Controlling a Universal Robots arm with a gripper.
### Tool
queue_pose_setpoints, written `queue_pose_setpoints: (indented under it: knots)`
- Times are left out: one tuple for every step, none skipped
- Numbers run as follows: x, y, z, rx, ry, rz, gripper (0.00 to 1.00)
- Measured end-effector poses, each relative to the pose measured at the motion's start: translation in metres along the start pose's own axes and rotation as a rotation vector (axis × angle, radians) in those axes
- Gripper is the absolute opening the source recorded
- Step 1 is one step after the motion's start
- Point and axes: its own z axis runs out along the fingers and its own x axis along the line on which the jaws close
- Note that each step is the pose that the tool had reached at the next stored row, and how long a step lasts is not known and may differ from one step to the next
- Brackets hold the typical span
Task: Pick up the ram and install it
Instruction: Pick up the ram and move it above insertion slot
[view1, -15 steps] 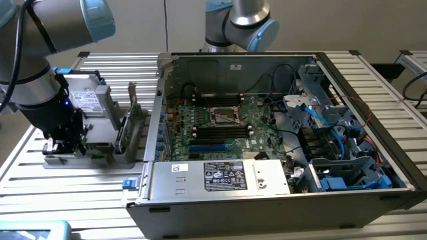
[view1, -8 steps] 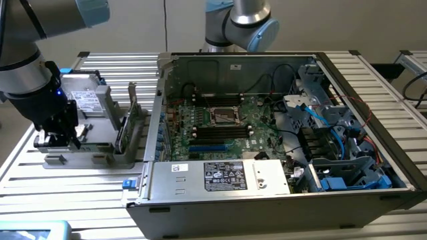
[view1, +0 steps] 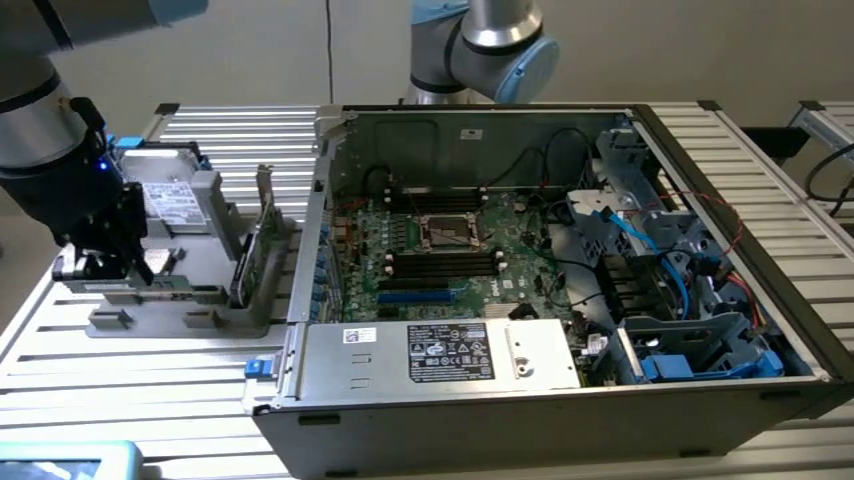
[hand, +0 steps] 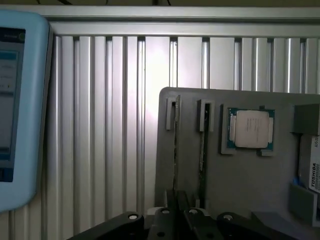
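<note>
There are two rams, one held in my gripper and one on edge in a slot of a grey fixture (hand: 240, 185). In the wrist view they are thin dark lines, one ram (hand: 176, 145) running down between my fingertips and the second stick (hand: 202, 145) beside it. My gripper (hand: 177, 200) is low over the fixture, its jaws drawn close together on the first ram, which is lifted out of its slot. In the exterior view my gripper (view1: 127, 270) hangs over the fixture (view1: 160, 322) at the exterior view's left. The motherboard's black slots (view1: 441, 265) lie inside the open computer case (view1: 441, 400).
A CPU (hand: 251, 129) and a Toshiba drive (hand: 312, 170) rest on the same fixture. A card with a metal bracket (view1: 260, 235) stands between fixture and case. A pale blue tablet (hand: 20, 100) lies on the slatted aluminium table (hand: 110, 125). A second arm (view1: 487, 45) stands behind the case.
</note>
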Motion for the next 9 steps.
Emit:
queue_pose_setpoints:
  knots:
    - [0.001,-0.0007,-0.0045,-0.0001,-0.0001,0.0,0.13]
    - [0.002,-0.0016,-0.0091,-0.0002,-0.0001,0.0,0.13]
    - [0.003,-0.0027,-0.0133,-0.0005,0.0,-0.001,0.13]
    - [0.004,-0.0042,-0.0181,-0.0009,0.0,-0.001,0.13]
    - [0.006,-0.006,-0.0226,-0.0013,0.0,-0.001,0.13]
    - [0.007,-0.008,-0.0272,-0.0019,0.0,-0.001,0.13]
    - [0.008,-0.0103,-0.0317,-0.0024,-0.0001,-0.001,0.13]
    - [0.01,-0.0127,-0.0362,-0.0029,-0.0001,-0.001,0.13]
    - [0.011,-0.0152,-0.0408,-0.0035,0.0,-0.001,0.13]
